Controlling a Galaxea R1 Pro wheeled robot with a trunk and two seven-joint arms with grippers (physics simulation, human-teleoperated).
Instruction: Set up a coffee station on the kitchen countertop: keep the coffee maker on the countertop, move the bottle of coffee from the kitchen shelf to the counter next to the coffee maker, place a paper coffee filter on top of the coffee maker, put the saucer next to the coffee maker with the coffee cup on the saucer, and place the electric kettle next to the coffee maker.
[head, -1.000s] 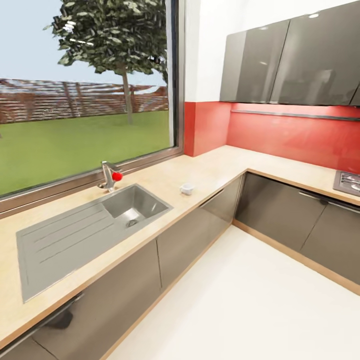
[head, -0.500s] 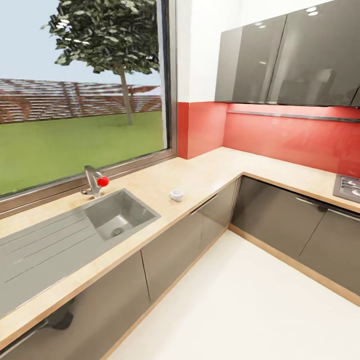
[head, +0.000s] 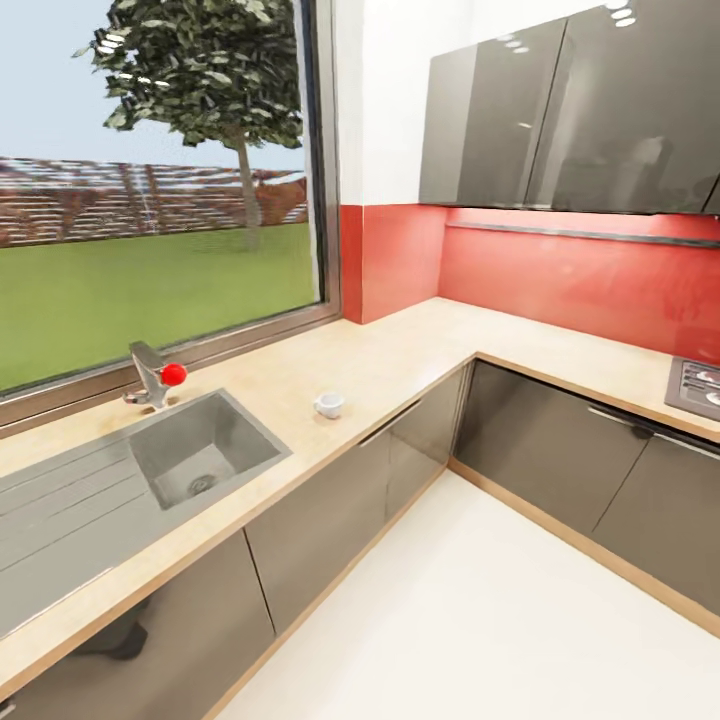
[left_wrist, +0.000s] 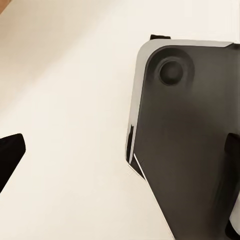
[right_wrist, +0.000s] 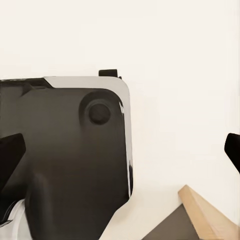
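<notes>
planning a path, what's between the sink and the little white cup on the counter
In the head view, only bare light wood-grain countertop lies between the steel sink and the small white cup.

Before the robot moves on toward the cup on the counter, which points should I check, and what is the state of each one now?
1. Coffee cup located, upright on the kitchen countertop: ok.
2. Cup clear of the sink: ok, it stands apart.
3. Floor toward the counter free: ok.
4. Left pincer open and empty: ok.
5. Right pincer open and empty: ok.
6. Saucer and coffee maker located: cannot tell.
</notes>
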